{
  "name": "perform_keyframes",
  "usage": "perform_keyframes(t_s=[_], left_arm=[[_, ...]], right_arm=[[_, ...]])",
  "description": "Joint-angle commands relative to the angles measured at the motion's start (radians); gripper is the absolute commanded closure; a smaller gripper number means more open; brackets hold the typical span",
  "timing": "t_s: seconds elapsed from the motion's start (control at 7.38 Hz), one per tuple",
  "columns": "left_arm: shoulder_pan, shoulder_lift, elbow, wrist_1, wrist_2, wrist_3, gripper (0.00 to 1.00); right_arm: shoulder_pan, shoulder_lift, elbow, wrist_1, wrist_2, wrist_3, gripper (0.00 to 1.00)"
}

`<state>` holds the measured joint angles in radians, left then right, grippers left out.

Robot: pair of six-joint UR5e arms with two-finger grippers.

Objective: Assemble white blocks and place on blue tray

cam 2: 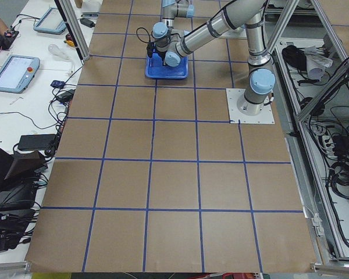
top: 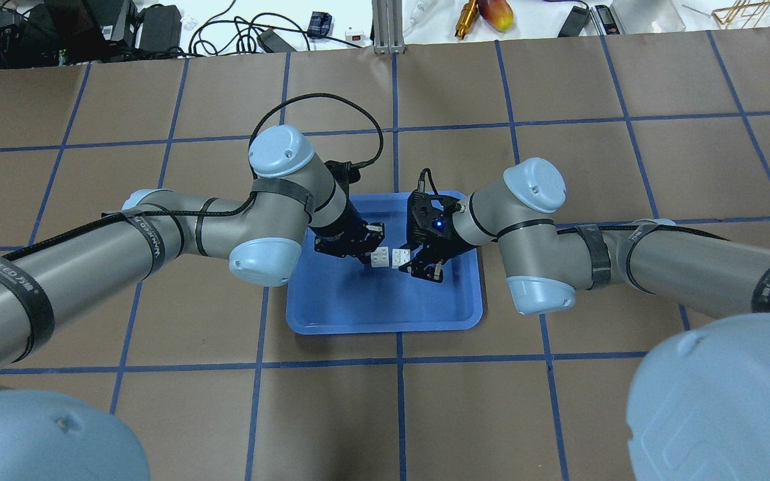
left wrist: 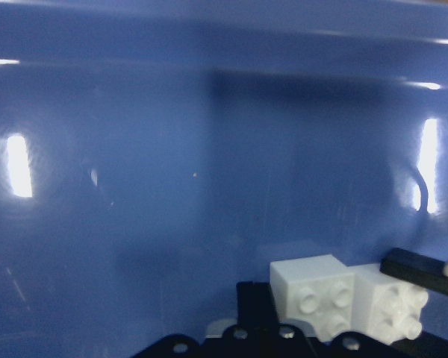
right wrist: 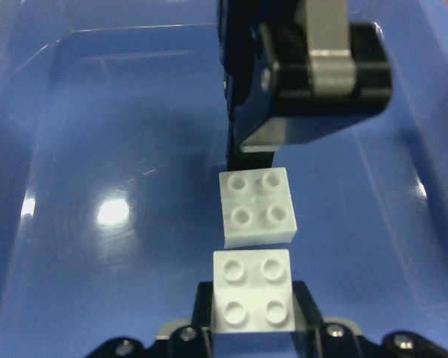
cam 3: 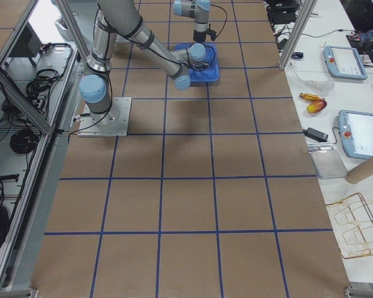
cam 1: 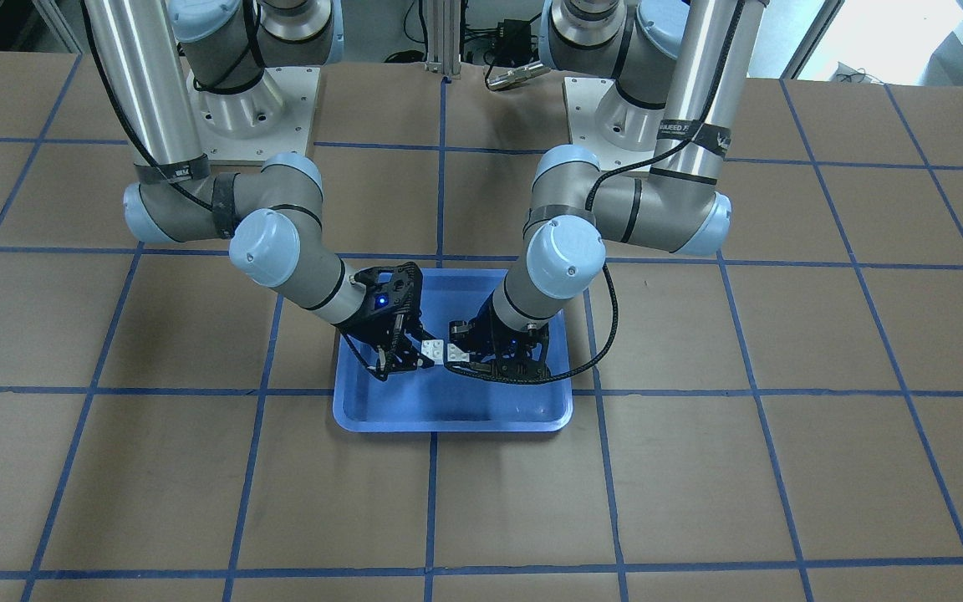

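Note:
Both grippers are over the blue tray [top: 385, 326], only the right one shut on a white block. My left gripper [top: 373, 252] is shut and empty beside a white block [top: 379, 256], and my right gripper [top: 409, 260] holds the other white block [top: 401, 258]. The blocks are side by side, studs up, with a narrow gap between them. In the right wrist view my block [right wrist: 252, 298] is at the bottom and the other block [right wrist: 257, 206] is just beyond it. In the front view the other block [cam 1: 456, 353] is next to the right gripper's block [cam 1: 430, 351].
The tray [cam 1: 448, 422] lies near the middle of a brown table marked with a blue tape grid. Its floor [left wrist: 172, 186] holds nothing else in view. Both arm bases stand at the robot's edge of the table. Cables and tools lie beyond the far edge.

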<state>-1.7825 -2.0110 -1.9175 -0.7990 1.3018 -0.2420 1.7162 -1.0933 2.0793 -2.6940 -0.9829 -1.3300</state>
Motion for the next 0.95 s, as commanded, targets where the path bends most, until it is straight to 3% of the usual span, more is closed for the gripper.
perform_keyframes(t_s=[0.0,0.14,0.41,0.68,0.81], left_arm=[[0.000,0.000,-0.003,0.000,0.001,0.001,0.95],[0.000,0.000,-0.003,0.000,0.001,0.001,0.95],[0.000,0.000,-0.002,0.000,0.001,0.001,0.95],[0.000,0.000,-0.002,0.001,0.001,0.001,0.95],[0.000,0.001,0.000,0.003,0.001,0.003,0.95]], right_arm=[[0.013,0.001,-0.002,-0.001,0.000,0.017,0.97],[0.013,0.001,-0.001,-0.001,0.001,0.018,0.95],[0.013,0.001,-0.001,-0.001,0.004,0.021,0.65],[0.013,-0.002,-0.002,-0.001,0.003,0.021,0.50],[0.013,-0.004,-0.002,-0.001,0.003,0.021,0.21]])
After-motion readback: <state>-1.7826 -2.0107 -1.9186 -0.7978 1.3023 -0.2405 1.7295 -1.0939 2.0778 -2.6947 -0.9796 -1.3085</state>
